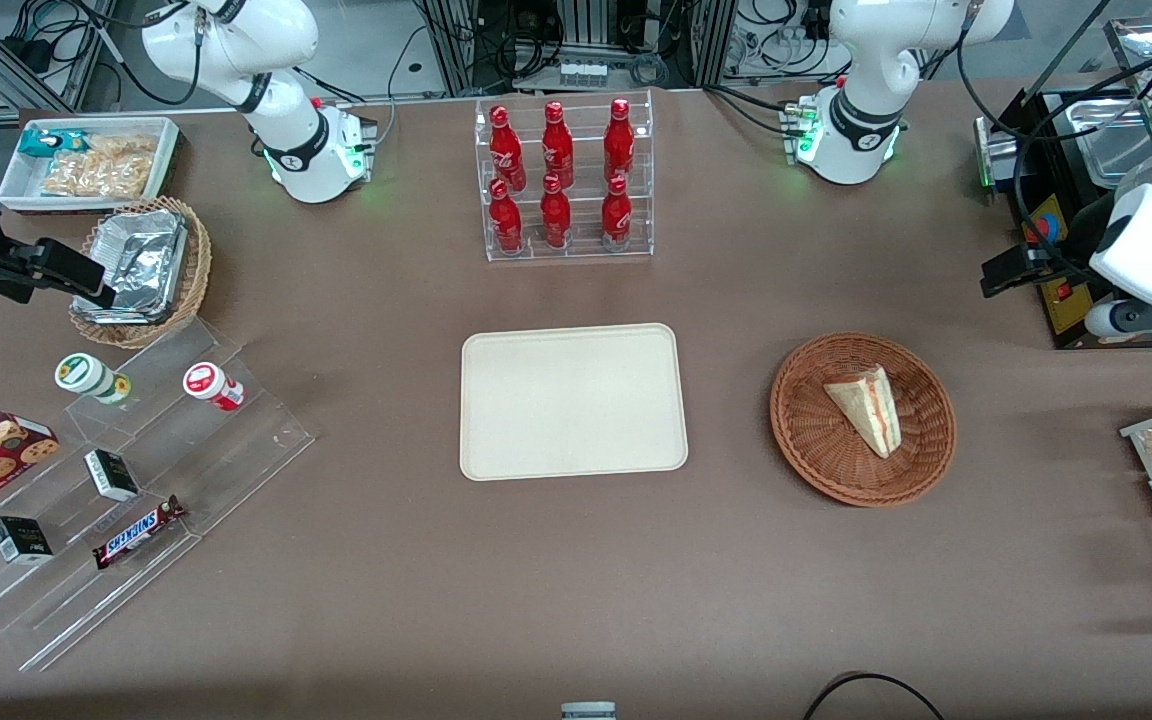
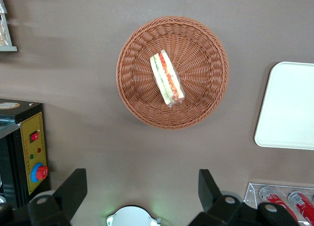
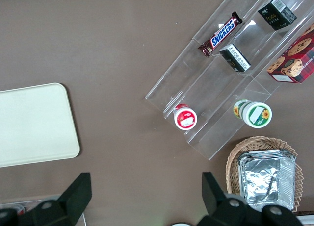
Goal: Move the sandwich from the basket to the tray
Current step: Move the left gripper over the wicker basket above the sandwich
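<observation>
I'm seeing the sandwich [image 1: 866, 407] lying on its side in the round reddish basket [image 1: 806, 440], cut edge with red and green filling showing clearly from the wrist camera [image 2: 167, 78]. The basket [image 2: 206, 93] is sitting on the brown table [image 1: 576, 600] toward the working arm's end, beside the tray [image 1: 573, 400], the two well apart. The tray is lying flat with nothing on it, nearer the front camera than the rack of red bottles [image 1: 564, 178]. My gripper [image 2: 142, 189] is hanging high above the table, looking down on the basket, not touching anything; its two dark fingers [image 2: 73, 187] are standing wide apart with nothing between them. In the front camera the gripper [image 1: 1006, 272] is showing at the table edge, near a black control box [image 1: 1061, 270].
</observation>
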Motion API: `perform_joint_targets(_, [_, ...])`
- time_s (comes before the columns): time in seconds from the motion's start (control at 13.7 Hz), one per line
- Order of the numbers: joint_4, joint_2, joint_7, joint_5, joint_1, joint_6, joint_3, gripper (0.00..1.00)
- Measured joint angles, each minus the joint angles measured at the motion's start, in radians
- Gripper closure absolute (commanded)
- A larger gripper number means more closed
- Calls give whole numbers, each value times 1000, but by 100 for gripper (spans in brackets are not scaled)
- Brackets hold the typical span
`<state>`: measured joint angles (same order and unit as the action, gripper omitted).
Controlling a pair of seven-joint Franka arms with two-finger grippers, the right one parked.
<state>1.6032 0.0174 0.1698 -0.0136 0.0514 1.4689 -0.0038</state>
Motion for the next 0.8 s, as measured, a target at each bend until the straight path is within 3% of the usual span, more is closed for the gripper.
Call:
perform_joint_targets(0.51, [23,50,-3,18,0,5,-12,0])
perform_joint_targets(0.8, [133,90,-3,19,7,142,-14,0])
